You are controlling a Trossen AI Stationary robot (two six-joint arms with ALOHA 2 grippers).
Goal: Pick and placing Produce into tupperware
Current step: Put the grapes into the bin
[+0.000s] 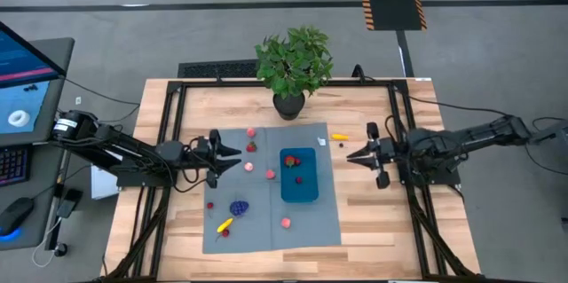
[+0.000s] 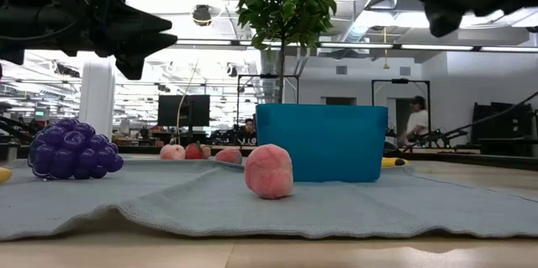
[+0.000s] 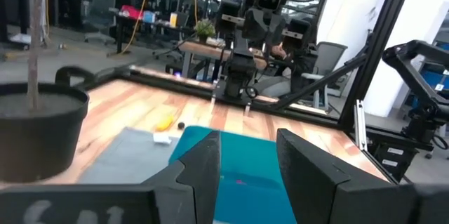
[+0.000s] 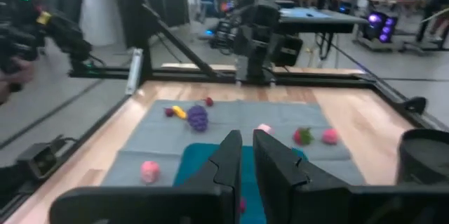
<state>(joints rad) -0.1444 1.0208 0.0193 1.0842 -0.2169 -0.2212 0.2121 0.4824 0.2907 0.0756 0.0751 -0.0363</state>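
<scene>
Your left gripper [image 1: 238, 159] hovers spread and empty over the mat's [image 1: 315, 230] left edge; your right gripper [image 1: 351, 154], fingers narrowly apart, holds nothing just past its right edge. Between them sits the tupperware [image 1: 299, 176], produce [image 1: 239, 207] scattered leftward.

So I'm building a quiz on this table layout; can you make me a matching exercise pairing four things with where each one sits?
Things:
1. purple grape cluster
2. yellow piece right of the container
3. red berry
4. potted plant

Places:
A. at the far edge of the table, beyond the mat
B. inside the blue container
C. on the mat, left of the container
D. on bare wood, off the mat

Pairs: 1-C, 2-D, 3-B, 4-A
</scene>
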